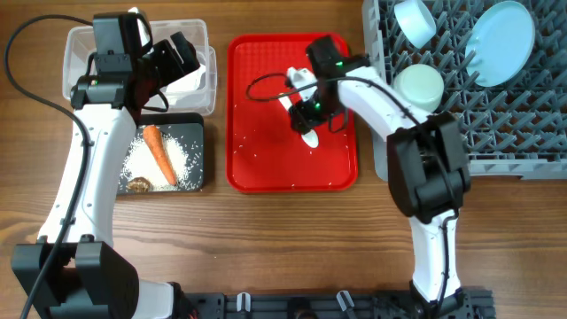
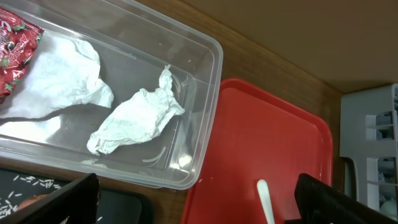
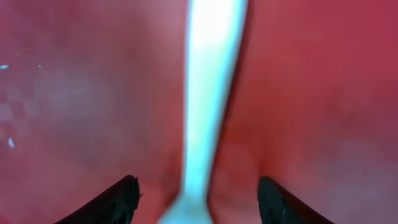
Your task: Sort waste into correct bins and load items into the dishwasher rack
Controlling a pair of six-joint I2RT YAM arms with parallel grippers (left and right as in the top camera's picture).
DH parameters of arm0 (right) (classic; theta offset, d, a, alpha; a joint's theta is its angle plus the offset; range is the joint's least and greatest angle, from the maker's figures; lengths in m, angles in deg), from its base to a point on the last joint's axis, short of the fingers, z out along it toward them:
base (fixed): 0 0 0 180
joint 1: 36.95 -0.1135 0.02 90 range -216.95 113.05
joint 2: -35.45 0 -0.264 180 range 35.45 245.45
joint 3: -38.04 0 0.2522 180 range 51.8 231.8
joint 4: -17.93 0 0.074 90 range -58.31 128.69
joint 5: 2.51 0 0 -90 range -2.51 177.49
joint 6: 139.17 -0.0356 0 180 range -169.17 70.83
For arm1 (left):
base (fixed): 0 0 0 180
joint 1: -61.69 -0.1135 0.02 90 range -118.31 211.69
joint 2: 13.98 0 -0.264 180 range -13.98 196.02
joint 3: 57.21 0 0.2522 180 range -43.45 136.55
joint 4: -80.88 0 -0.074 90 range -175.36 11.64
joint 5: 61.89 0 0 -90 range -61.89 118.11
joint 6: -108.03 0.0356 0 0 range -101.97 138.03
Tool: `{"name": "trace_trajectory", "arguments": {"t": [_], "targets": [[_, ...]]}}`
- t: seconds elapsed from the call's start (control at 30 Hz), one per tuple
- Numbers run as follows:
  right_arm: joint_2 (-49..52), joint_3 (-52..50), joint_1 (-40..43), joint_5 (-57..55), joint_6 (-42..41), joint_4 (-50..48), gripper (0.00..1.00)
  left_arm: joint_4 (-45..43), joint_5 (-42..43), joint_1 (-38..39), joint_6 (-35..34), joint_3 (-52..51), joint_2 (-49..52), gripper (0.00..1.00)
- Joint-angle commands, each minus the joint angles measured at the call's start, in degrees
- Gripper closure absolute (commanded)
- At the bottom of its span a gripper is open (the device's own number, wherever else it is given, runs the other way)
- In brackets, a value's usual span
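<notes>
**Spoon lies loose between parted fingers on the red tray**

The right gripper [image 3: 198, 202] has its fingertips [image 3: 118, 199] spread apart. They stand either side of the white plastic spoon [image 3: 208, 93] with bare tray showing in both gaps, so nothing is clamped. The spoon lies flat near the middle of the red tray [image 1: 248, 168].

The handle is thin and the tray looks slick. If the fingers close off-centre, one fingertip could push the spoon sideways or flip it before the other fingertip meets it. If they come down too low, they could scrape the tray and shift it. A grip too near one end could let the spoon swing on its way to the dishwasher rack [image 1: 496, 124], which sits to the right of the tray.

The left gripper [image 2: 199, 208] is spread wide and empty. It hovers to the left of the tray, over the near corner of the clear plastic tub [image 2: 211, 93], which holds the crumpled white paper napkins [image 2: 134, 121] and the red-and-white wrapper [image 2: 15, 50]. A sweep toward the tray could clip the tub rim.

The right wrist view is blurred, and it cuts off the end of the spoon nearest the fingers. I cannot tell whether the fingertips touch the tray. In the overhead view the gripper covers only the middle of the spoon. No yellow cup shows anywhere.
</notes>
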State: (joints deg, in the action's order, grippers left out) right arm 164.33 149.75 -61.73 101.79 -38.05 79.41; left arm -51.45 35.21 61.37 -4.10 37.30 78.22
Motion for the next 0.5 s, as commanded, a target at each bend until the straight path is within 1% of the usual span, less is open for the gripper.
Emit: {"name": "trace_trajectory", "arguments": {"t": [0.0, 0.03, 0.1, 0.13, 0.17, 0.2, 0.27, 0.3, 0.47], "targets": [[2.05, -2.05, -5.05, -13.07, -5.14, -1.33, 0.41, -0.17, -0.55, 0.15, 0.90, 0.48, 0.20, 0.00], [2.95, -2.08, -5.68, -16.20, -6.40, -1.38, 0.44, -0.15, -0.55, 0.15, 0.90, 0.48, 0.20, 0.00], [3.87, -2.10, -5.64, -17.55, -7.21, -1.25, 0.53, -0.17, -0.55, 0.15, 0.90, 0.48, 0.20, 0.00], [4.20, -2.10, -5.40, -17.62, -7.23, -1.18, 0.62, -0.17, -0.55, 0.15, 0.90, 0.48, 0.20, 0.00], [4.46, -2.10, -5.27, -17.77, -7.26, -1.20, 0.68, -0.15, -0.55, 0.15, 0.90, 0.48, 0.20, 0.00], [4.81, -2.10, -5.01, -18.23, -7.50, -1.07, 0.76, -0.17, -0.55, 0.15, 0.90, 0.48, 0.20, 0.00], [5.09, -2.10, -4.44, -18.58, -8.26, -0.81, 0.87, -0.15, -0.55, 0.15, 0.90, 0.48, 0.20, 0.00], [5.25, -2.10, -3.89, -18.56, -8.33, -0.63, 0.95, -0.15, -0.55, 0.15, 0.90, 0.48, 0.20, 0.00], [5.60, -2.08, -3.32, -17.03, -8.39, -0.04, 0.96, -0.15, -0.55, 0.15, 0.90, 0.48, 0.20, 0.00]]}}
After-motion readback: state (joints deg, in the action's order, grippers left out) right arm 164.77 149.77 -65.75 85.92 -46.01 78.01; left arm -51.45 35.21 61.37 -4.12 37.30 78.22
